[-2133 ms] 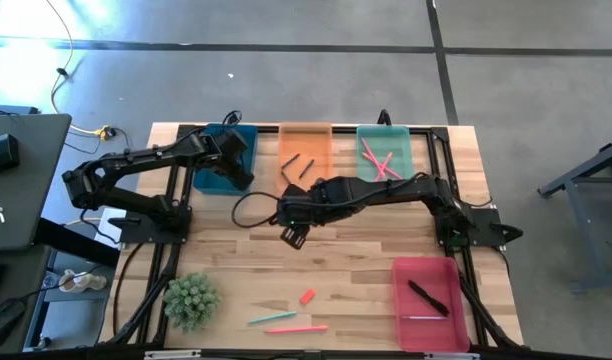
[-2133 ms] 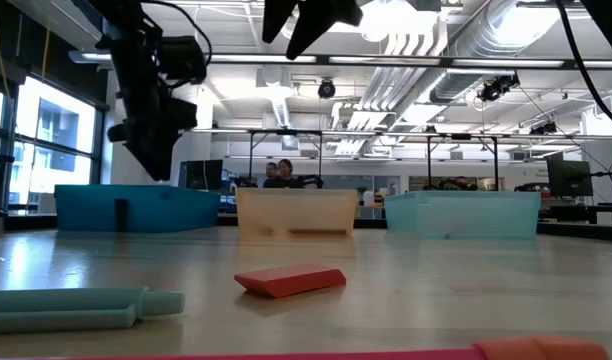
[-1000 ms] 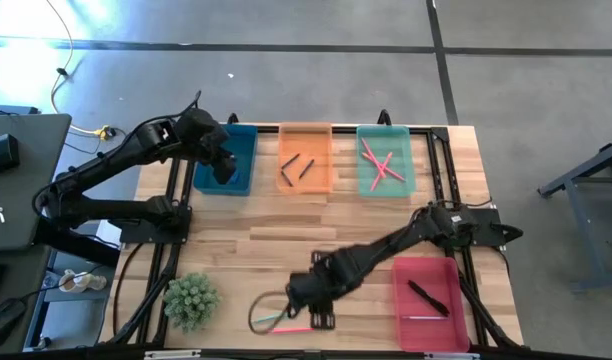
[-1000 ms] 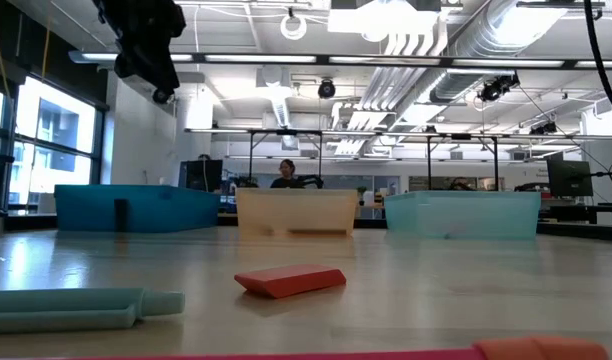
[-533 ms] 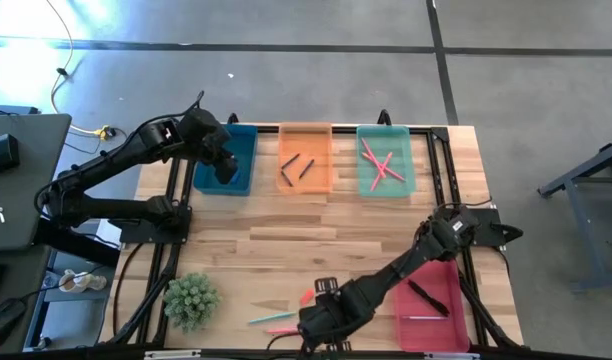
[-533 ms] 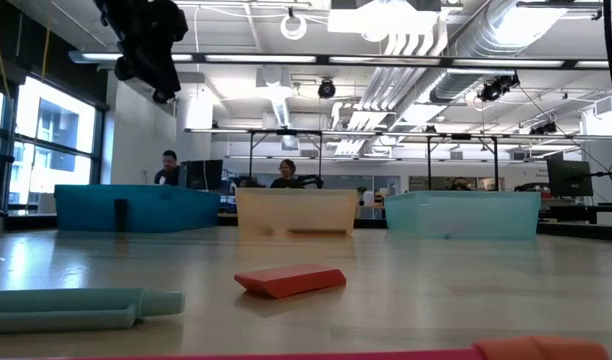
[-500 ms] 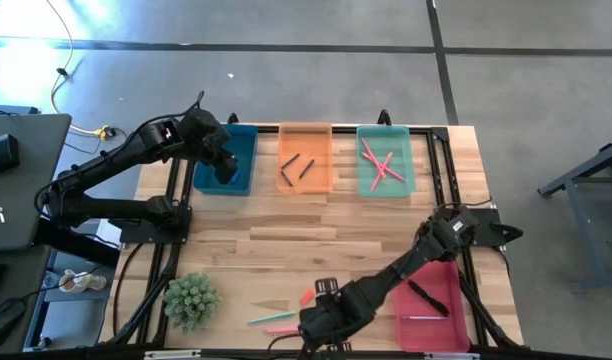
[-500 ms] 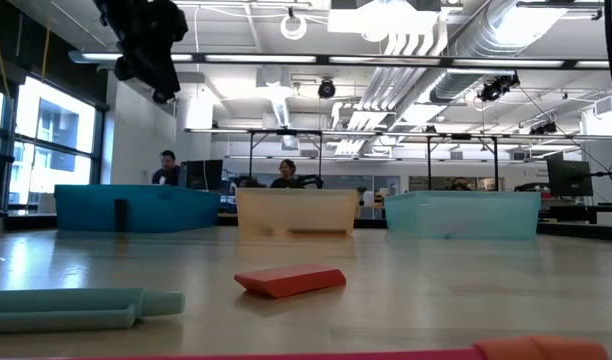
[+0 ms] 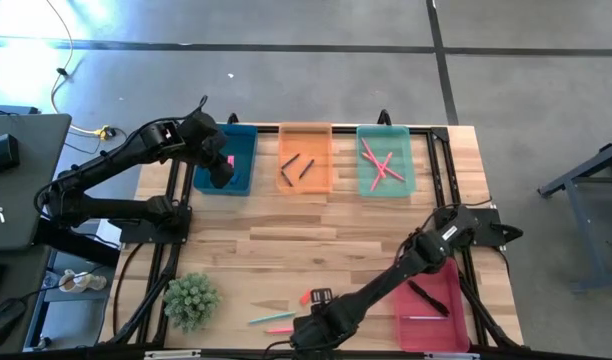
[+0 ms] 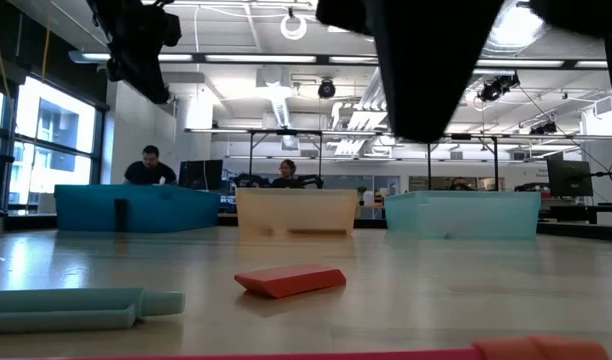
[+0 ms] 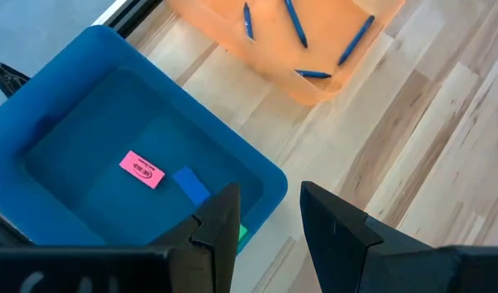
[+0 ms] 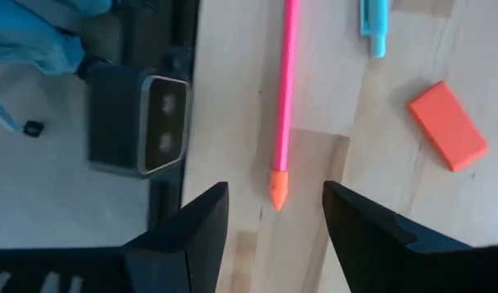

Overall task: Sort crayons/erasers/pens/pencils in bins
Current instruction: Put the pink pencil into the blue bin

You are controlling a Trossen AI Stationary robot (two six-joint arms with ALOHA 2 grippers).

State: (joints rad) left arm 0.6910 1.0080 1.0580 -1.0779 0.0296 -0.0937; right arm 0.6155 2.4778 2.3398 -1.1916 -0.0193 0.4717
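My right gripper (image 12: 273, 216) is open and empty above the table's near edge (image 9: 308, 335). It shows as a dark mass at the top of the low view (image 10: 426, 60). Below it lie a salmon-pink pencil (image 12: 284, 89), a light blue pencil (image 12: 373, 24) and an orange-red eraser (image 12: 447, 124), all flat on the wood. Its fingers stand on either side of the pink pencil's orange tip (image 12: 278, 191), above it. My left gripper (image 11: 269, 220) hangs open and empty over the dark blue bin (image 9: 241, 145), which holds a pink eraser (image 11: 141, 170) and a blue eraser (image 11: 190, 184).
The orange bin (image 9: 306, 135) holds dark crayons. Pink pencils lie in the green-teal bin (image 9: 361, 160), and pens in the red-pink bin (image 9: 401, 300). A small potted plant (image 9: 191, 300) stands near the table's near left corner. A camera block (image 12: 139, 118) sits at the near edge beside the pencils.
My right gripper has moved toward the table's near edge, down over the eraser and the pencils, and now fills the top of the low view. My left gripper has risen well up over the blue bin, and the pink eraser now shows beside it in the high view.
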